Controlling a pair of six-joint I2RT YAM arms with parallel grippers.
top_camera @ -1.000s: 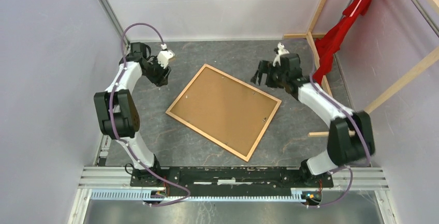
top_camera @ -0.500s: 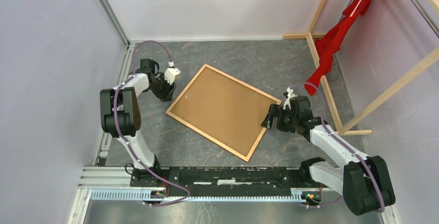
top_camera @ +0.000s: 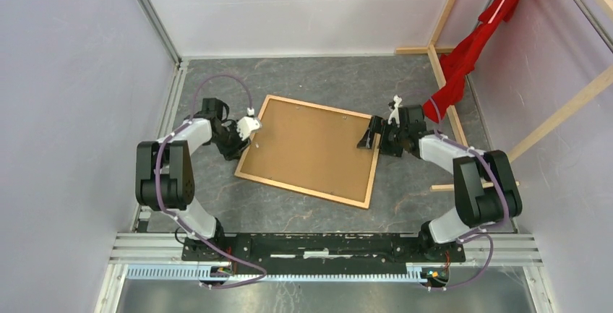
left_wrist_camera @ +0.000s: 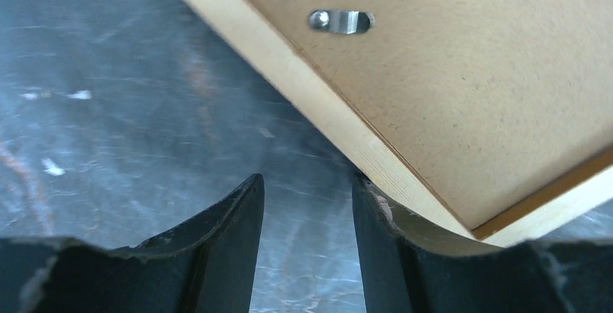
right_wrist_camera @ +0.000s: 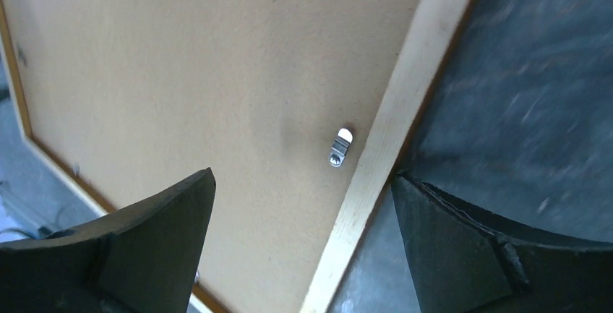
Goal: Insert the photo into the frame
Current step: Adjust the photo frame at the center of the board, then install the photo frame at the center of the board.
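Top camera first: the frame (top_camera: 303,189) lies flat on the grey table (top_camera: 217,204), back side up and a shade askew, in the middle between the two arms; the brown backing board (top_camera: 311,147) fills it from rail to rail. The left gripper (top_camera: 244,139) is down low at the frame's left rail; the right gripper (top_camera: 369,134) is down at the far-right corner, so an arm crowds each end of the frame. Off at the far right the red cloth (top_camera: 470,45) hangs on the pale wooden beams (top_camera: 448,9), well apart from the frame.

Over to the left wrist: the left gripper (left_wrist_camera: 307,186) has its fingers partly spread, with only bare table (left_wrist_camera: 108,110) between them, so it is pinching nothing; the right-hand finger (left_wrist_camera: 390,255) touches the frame's (left_wrist_camera: 325,110) pale outer edge close to a corner. A small metal clip (left_wrist_camera: 340,21) sits on the backing board (left_wrist_camera: 470,74), just inside the rail.

Now the right wrist: the right gripper (right_wrist_camera: 303,176) is spread wide and holds nothing; the frame's (right_wrist_camera: 390,125) pale rail runs up between its fingers (right_wrist_camera: 144,241), close to the right-hand one, and I cannot tell whether they touch. Another metal clip (right_wrist_camera: 340,147) sits just beside that rail on the backing board (right_wrist_camera: 181,74); the table (right_wrist_camera: 542,74) beyond the rail is blurred.
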